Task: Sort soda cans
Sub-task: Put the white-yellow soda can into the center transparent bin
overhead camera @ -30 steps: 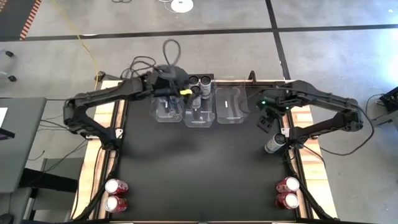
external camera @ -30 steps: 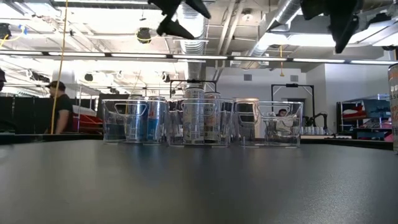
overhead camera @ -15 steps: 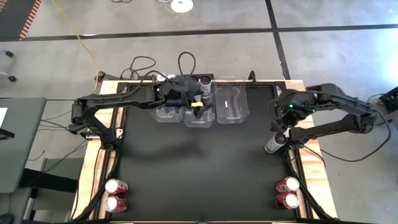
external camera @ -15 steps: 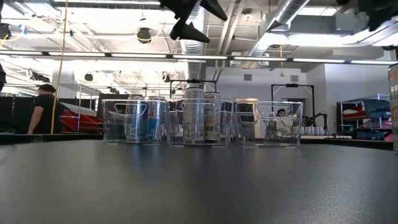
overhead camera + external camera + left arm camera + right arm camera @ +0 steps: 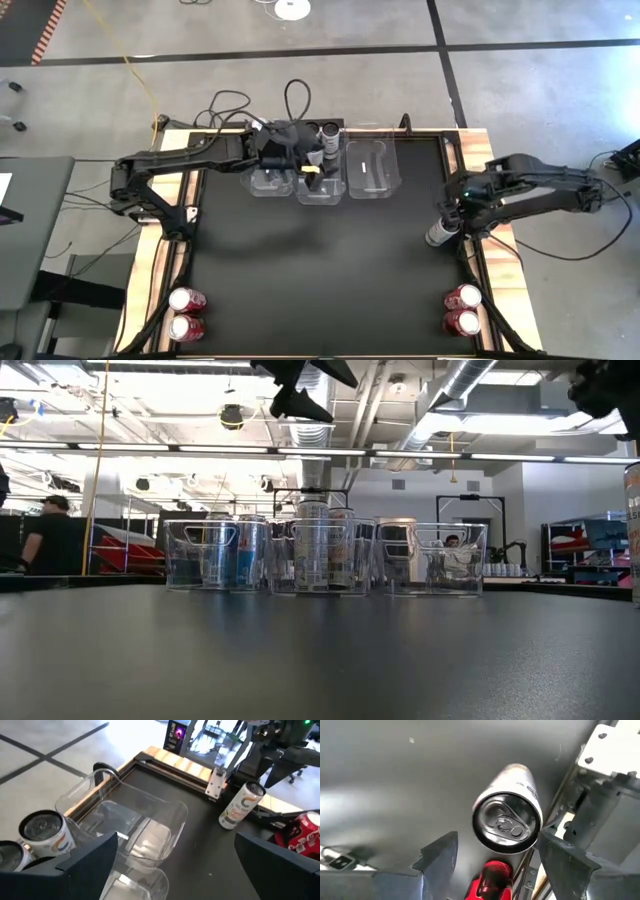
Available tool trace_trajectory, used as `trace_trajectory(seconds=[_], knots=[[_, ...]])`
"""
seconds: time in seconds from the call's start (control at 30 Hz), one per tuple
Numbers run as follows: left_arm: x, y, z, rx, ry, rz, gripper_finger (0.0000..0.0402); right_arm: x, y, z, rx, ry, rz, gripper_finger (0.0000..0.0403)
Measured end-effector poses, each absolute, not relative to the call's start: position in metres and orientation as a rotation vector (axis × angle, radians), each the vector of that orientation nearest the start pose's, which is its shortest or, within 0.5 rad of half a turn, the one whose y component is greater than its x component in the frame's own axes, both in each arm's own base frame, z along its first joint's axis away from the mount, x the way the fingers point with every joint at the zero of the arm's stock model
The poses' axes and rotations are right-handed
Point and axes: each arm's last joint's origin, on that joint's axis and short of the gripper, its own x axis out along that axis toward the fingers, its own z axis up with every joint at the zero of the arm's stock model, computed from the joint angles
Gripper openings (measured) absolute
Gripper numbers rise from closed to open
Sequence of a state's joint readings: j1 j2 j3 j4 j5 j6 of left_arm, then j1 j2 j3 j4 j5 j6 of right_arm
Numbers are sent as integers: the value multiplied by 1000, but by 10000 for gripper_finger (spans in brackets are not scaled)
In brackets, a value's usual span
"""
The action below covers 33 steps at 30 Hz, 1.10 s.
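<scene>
I had the right gripper (image 5: 495,857) open, its fingers spread directly above the silver-topped light can (image 5: 507,822) that stood upright at the table's (image 5: 320,270) right edge, not touching it. My left gripper (image 5: 175,857) hung open over the three clear bins (image 5: 320,175) at the far edge, above the middle one. Red cans sat paired at the near-left (image 5: 186,313) and near-right (image 5: 461,309) corners.

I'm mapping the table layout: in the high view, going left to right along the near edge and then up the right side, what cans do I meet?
Near-left pair of red cans → near-right pair of red cans → lone upright silver can at the right edge, with the open right gripper above it.
</scene>
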State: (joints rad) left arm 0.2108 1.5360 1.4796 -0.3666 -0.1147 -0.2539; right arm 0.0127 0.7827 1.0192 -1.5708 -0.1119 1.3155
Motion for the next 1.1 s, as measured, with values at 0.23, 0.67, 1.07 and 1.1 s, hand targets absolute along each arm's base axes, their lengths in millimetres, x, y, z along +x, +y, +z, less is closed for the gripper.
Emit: trace_trajectory(seconds=[0.23,0.67,1.07,1.1], knots=[[337,75,371,-259,419,373,396,83,8,292,1166,1270,-859,290],[337,76,370,-243,428,372,396,83,8,289,1083,1243,-866,291],[337,75,370,-224,431,363,396,85,7,291,1130,1159,-872,321],[337,75,370,-225,431,363,396,85,7,291,1130,1159,-871,331]])
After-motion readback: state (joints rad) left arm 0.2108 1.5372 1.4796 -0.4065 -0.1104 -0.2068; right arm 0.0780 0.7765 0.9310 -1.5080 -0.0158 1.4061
